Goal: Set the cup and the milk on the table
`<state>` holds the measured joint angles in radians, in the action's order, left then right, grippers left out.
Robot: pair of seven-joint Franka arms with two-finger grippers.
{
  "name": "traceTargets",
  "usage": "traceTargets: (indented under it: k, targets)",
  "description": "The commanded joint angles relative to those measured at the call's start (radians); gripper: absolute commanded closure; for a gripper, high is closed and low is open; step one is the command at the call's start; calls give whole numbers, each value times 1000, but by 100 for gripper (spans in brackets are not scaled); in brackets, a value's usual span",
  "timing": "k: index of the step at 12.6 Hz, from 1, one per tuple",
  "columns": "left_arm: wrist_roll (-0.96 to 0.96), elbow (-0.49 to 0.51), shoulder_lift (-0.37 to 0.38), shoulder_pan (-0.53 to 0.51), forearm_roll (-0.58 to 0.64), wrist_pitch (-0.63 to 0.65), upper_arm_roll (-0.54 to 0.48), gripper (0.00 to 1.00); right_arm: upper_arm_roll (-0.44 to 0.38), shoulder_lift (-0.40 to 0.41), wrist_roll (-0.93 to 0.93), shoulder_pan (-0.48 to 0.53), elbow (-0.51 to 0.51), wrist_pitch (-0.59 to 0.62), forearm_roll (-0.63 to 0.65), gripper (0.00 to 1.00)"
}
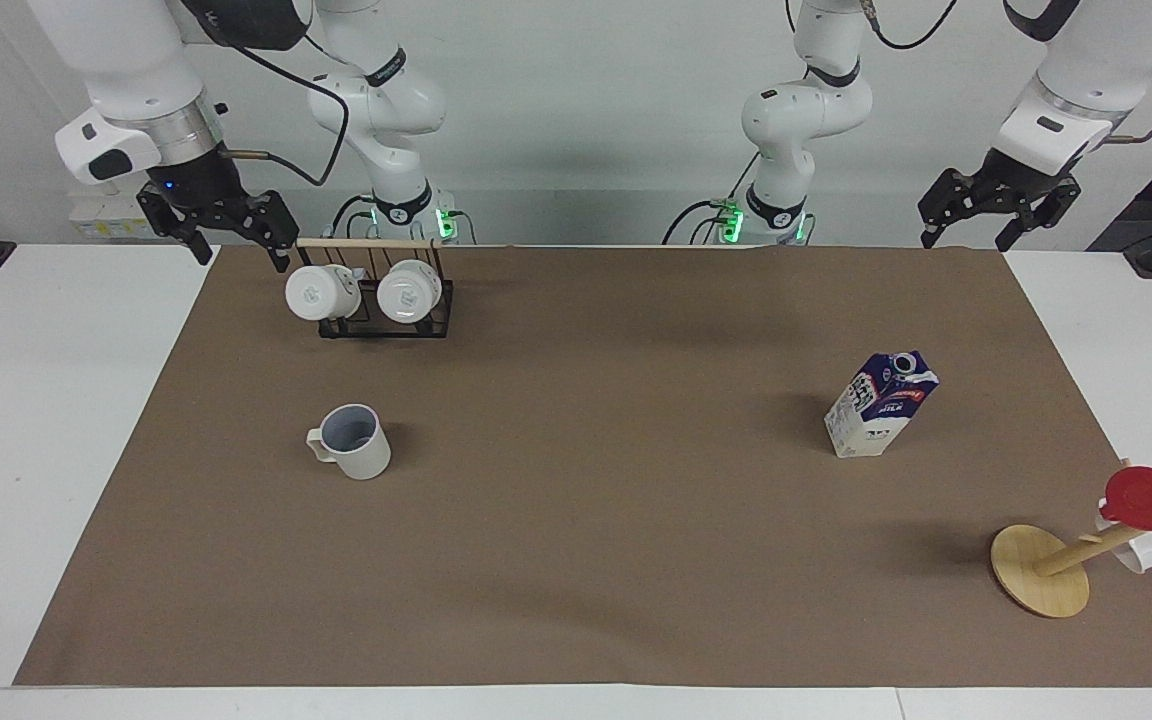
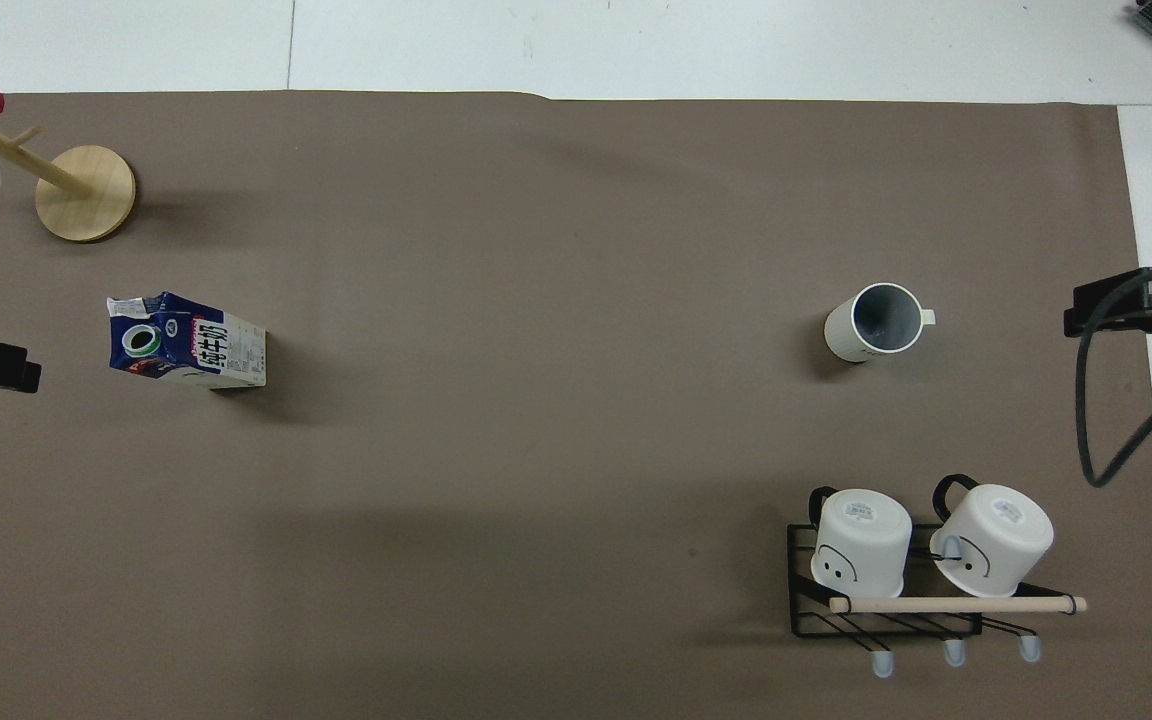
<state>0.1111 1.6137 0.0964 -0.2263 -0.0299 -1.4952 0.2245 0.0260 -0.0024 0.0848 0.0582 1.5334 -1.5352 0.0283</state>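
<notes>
The cup (image 1: 354, 440) (image 2: 874, 322), off-white with a grey-blue inside, stands upright on the brown sheet of the table (image 1: 586, 420) toward the right arm's end. The milk (image 1: 881, 405) (image 2: 186, 342), a blue and white carton, stands upright on the sheet toward the left arm's end. My right gripper (image 1: 241, 252) hangs open and holds nothing, over the sheet's edge beside the mug rack. My left gripper (image 1: 966, 238) hangs open and holds nothing, over the sheet toward the left arm's end. Both are well apart from the cup and the milk.
A black wire rack (image 1: 384, 322) (image 2: 806, 600) with two white mugs on it stands nearer to the robots than the cup. A wooden mug tree (image 1: 1041, 570) (image 2: 86, 192) carrying a red cup (image 1: 1151, 497) and a white mug stands farther from the robots than the milk.
</notes>
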Motion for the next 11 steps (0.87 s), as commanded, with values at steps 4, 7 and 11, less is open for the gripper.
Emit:
traceTargets:
  k: [4,7,11]
  targets:
    - [-5,-17,5,12,18,13,-11,0,5,-22,10,3,27,-8,-7,0]
    - [-5,-18,3,53,19,15,-45,0,3,-22,9,5,25,-8,-5,0]
    - [-4,-18,3,139,21,12,-131,0,3,-22,9,5,25,-8,-7,0]
